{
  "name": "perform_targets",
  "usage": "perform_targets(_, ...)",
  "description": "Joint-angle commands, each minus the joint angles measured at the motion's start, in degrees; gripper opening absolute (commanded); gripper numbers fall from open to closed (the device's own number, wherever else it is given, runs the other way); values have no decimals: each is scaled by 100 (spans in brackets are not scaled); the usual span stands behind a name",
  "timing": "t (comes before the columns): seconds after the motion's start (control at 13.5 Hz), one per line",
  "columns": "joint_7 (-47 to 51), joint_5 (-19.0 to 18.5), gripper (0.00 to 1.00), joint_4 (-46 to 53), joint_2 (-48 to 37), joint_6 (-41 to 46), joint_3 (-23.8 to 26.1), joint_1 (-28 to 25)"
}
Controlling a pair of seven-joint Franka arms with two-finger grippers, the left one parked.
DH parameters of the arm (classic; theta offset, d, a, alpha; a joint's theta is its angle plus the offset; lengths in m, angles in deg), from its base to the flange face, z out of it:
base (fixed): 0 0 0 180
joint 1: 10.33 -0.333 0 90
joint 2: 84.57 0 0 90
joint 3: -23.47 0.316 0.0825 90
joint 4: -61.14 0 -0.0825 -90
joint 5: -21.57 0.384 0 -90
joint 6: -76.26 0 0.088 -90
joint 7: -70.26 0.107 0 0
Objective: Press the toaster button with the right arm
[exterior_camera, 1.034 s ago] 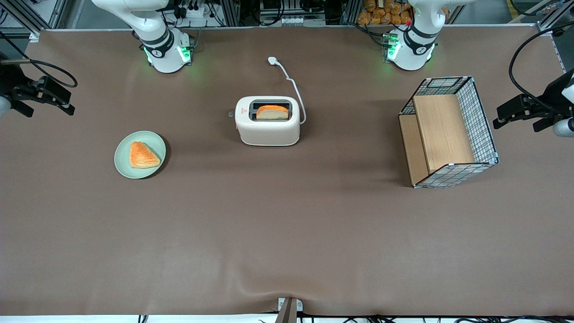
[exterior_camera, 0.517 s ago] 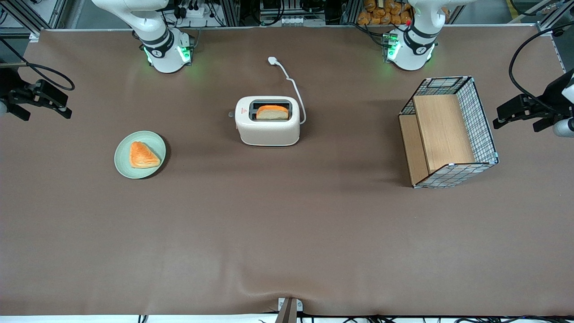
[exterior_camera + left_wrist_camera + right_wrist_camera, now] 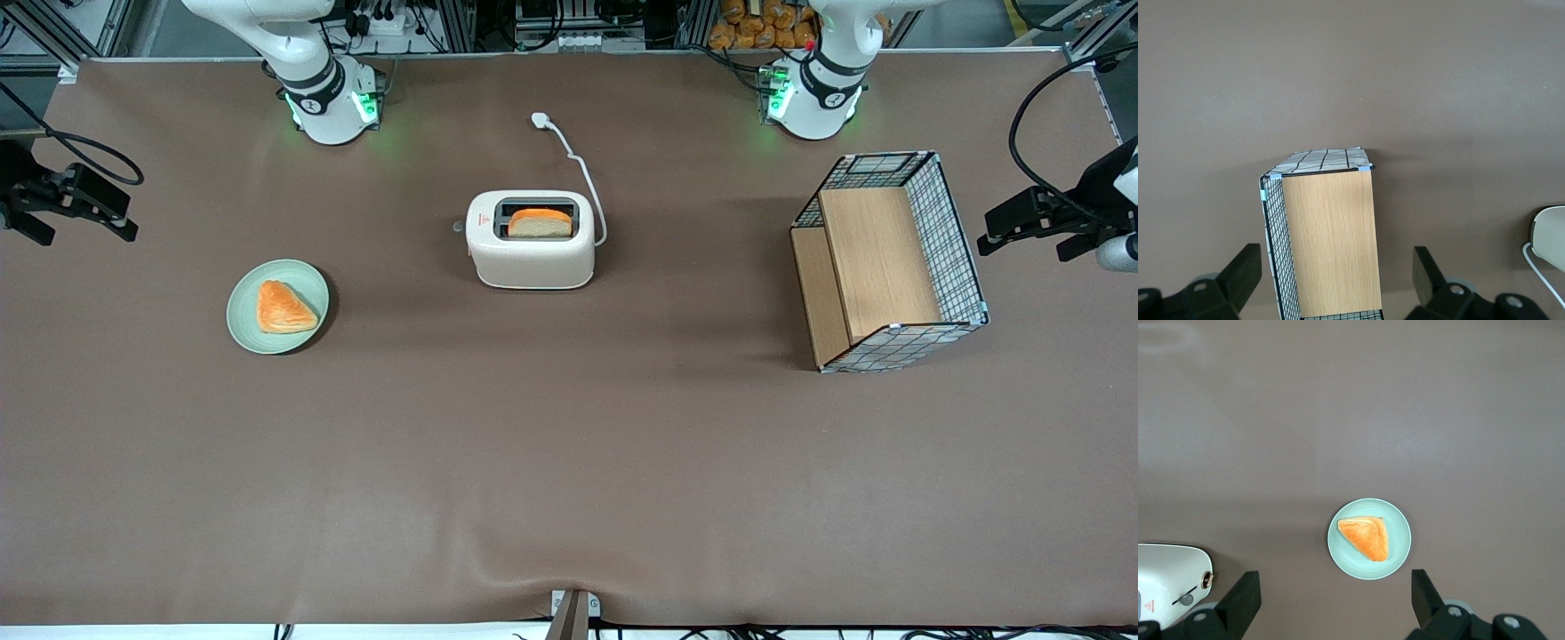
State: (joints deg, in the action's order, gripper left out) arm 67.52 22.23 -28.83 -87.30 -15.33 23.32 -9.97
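Note:
The cream-white toaster point(image 3: 531, 240) stands mid-table with a bread slice point(image 3: 540, 222) in its top slot. Its white cord runs to a plug point(image 3: 540, 118) farther from the front camera. The toaster button point(image 3: 458, 226) sticks out of the narrow end that faces the working arm's end of the table. My right gripper point(image 3: 120, 213) hangs high at that end of the table, far from the toaster, open and empty. The right wrist view shows the toaster's end point(image 3: 1168, 580), the button point(image 3: 1186, 599), and the wide-open gripper point(image 3: 1335, 600) above bare table.
A pale green plate point(image 3: 240, 324) with an orange pastry point(image 3: 284, 307) lies between the gripper and the toaster, nearer the front camera; it also shows in the right wrist view point(image 3: 1398, 550). A wire basket with wooden shelves point(image 3: 889, 262) stands toward the parked arm's end.
My right gripper has drifted slightly farther toward the working arm's end of the table, away from the toaster. Nothing else has moved.

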Motion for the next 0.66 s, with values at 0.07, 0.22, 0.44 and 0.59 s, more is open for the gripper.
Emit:
perform_targets(0.07, -34, -13, 100, 155, 80, 45, 59, 175)
perform_targets(0.22, -34, 13, 100, 155, 89, 37, 68, 219)
perform_targets(0.44, -95, -4, 100, 155, 150, 19, 59, 255)
perform_targets(0.59, -104, -13, 100, 155, 142, 28, 50, 281)
